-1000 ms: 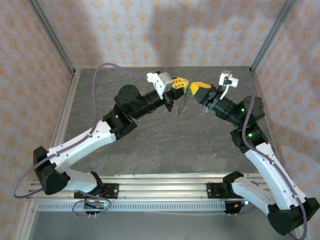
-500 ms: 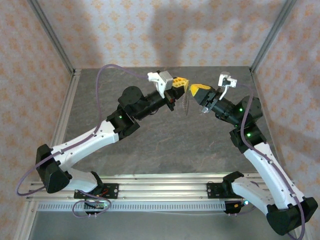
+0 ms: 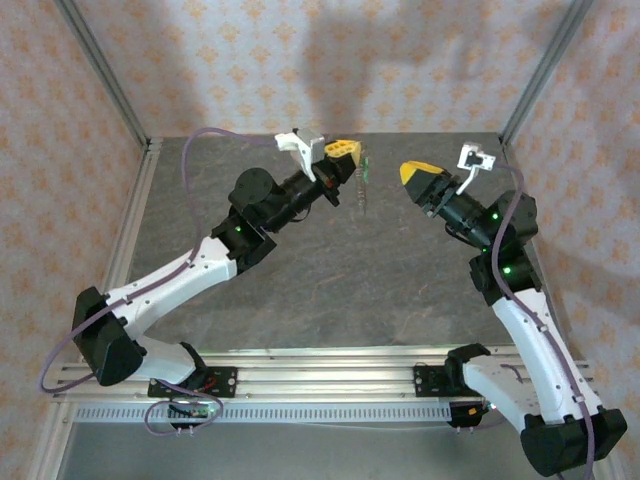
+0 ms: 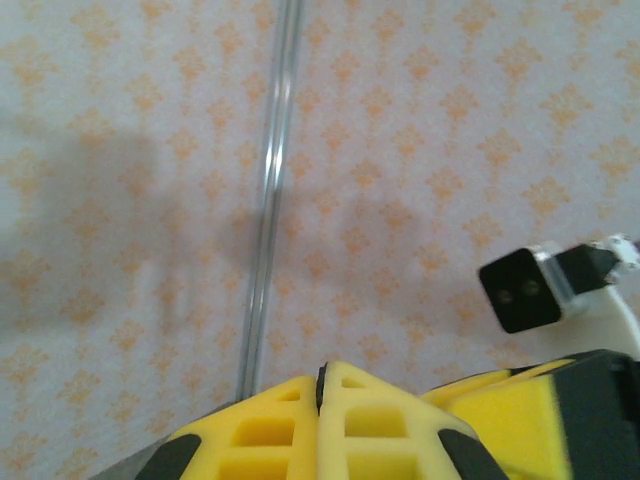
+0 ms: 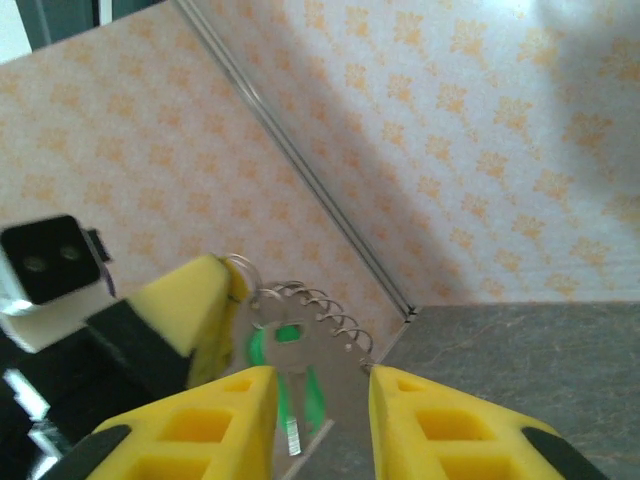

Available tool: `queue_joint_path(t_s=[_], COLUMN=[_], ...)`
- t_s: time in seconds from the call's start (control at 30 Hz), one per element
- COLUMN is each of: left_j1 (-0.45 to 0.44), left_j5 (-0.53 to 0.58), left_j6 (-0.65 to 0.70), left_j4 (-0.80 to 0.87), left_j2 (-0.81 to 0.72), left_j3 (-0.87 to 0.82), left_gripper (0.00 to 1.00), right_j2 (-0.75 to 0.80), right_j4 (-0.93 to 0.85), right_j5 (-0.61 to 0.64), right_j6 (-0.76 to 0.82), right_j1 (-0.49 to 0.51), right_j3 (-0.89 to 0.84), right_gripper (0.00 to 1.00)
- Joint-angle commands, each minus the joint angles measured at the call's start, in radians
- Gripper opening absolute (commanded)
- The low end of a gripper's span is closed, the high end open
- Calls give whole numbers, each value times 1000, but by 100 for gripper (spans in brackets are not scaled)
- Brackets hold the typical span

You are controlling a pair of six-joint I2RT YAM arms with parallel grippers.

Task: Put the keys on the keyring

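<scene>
Overhead, from the top external view, the left end effector (image 3: 347,150) with its yellow padded fingers is raised above the far part of the dark grey stone-patterned surface (image 3: 330,285); the keyring (image 3: 357,192), a thin, pale, flexible loop, dangles straight down from its tip, clear of the surface; a tiny key (image 3: 365,168) with a bright green plastic head hangs at the top of that loop; the right end effector (image 3: 412,171), also yellow-tipped, is held at a similar height to the right, well apart from the keyring and pointing towards it.

In the left wrist view, the left end effector (image 4: 322,385) has its two yellow fingers pressed flat together, with no gap between them; behind them stands the cream wall with its orange pattern (image 4: 420,150), and a black wrist camera block (image 4: 522,290) sits at the right.

In the right wrist view, the right end effector (image 5: 320,385) has its fingers (image 5: 225,420) apart, gripping nothing; beyond the gap, the keyring (image 5: 325,308) shows as a coiled wire loop hanging from the tip of the left end effector (image 5: 200,298); the key (image 5: 288,372) hangs with it, silvery blade down; how the key is threaded on cannot be made out.
</scene>
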State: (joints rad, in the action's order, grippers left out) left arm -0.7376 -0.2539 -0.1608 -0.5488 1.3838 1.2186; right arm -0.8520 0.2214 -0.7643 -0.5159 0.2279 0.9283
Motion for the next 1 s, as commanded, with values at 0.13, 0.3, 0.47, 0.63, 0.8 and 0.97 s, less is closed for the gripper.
queue_joint_path(t_s=[0.13, 0.3, 0.47, 0.63, 0.8, 0.97], left_j1=[69, 100, 136, 152, 156, 158], left_j5=[-51, -98, -195, -289, -320, -320], left_j6=[-181, -266, -367, -470, -546, -629], left_j4=[-100, -126, -176, -223, -277, -357], left_j2=[3, 19, 53, 97, 137, 178], left_j3=[-39, -64, -67, -51, -41, -38], left_gripper=[0, 0, 0, 0, 0, 0], right_j2=[-49, -138, -196, -233, -276, -309], right_j4=[60, 156, 229, 298, 394, 465], right_j5=[74, 60, 51, 14, -49, -57], right_j6=[-109, -201, -258, -299, -360, -405], right_j1=[-5, -5, -4, -5, -4, -4], right_j3=[57, 85, 93, 92, 89, 58], right_gripper=[41, 44, 44, 47, 52, 53])
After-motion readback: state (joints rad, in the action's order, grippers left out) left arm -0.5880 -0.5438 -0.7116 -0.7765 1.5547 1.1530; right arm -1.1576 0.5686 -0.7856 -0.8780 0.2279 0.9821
